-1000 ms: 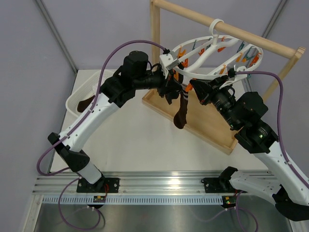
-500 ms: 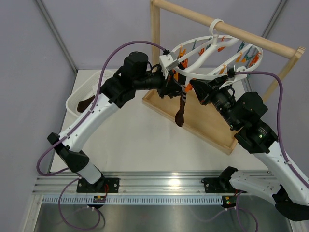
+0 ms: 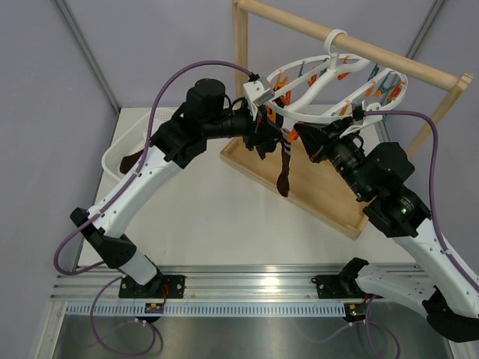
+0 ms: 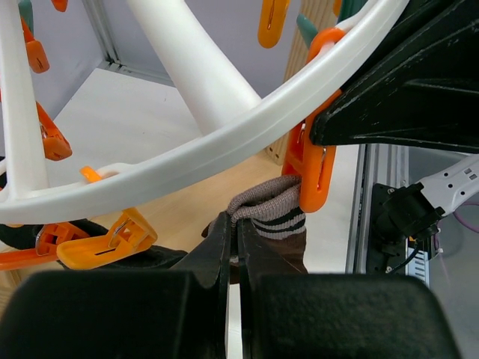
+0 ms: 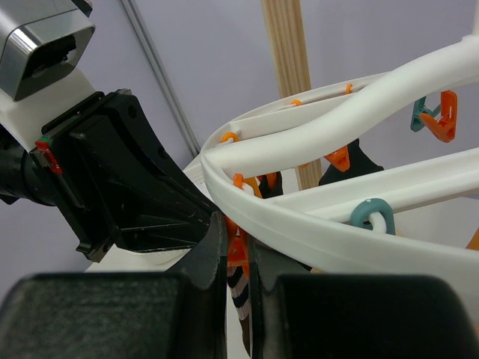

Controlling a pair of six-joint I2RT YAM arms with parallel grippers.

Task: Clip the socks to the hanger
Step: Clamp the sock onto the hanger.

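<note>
The white round hanger (image 3: 329,112) hangs by its hook from the wooden rail. My left gripper (image 3: 268,134) is shut on the striped cuff of a brown sock (image 3: 284,170), which dangles below the ring. In the left wrist view the cuff (image 4: 273,217) sits right under an orange clip (image 4: 314,168), and the left gripper (image 4: 233,224) pinches the cuff's edge. My right gripper (image 3: 301,138) is shut on that orange clip (image 5: 238,250), its jaws squeezing it under the rim (image 5: 314,217). The striped sock (image 5: 239,288) shows just below the clip.
The wooden frame stand (image 3: 359,46) has a flat wooden base (image 3: 322,196) under the hanger. A white basket (image 3: 120,153) at the left holds a dark sock (image 3: 133,159). Another dark sock (image 4: 97,250) hangs by an orange clip (image 4: 105,243). Teal and orange clips (image 3: 385,86) dangle round the ring.
My left gripper has risen a little towards the ring with the sock's cuff, and the dangling sock has swung slightly right. The right gripper has stayed on the clip.
</note>
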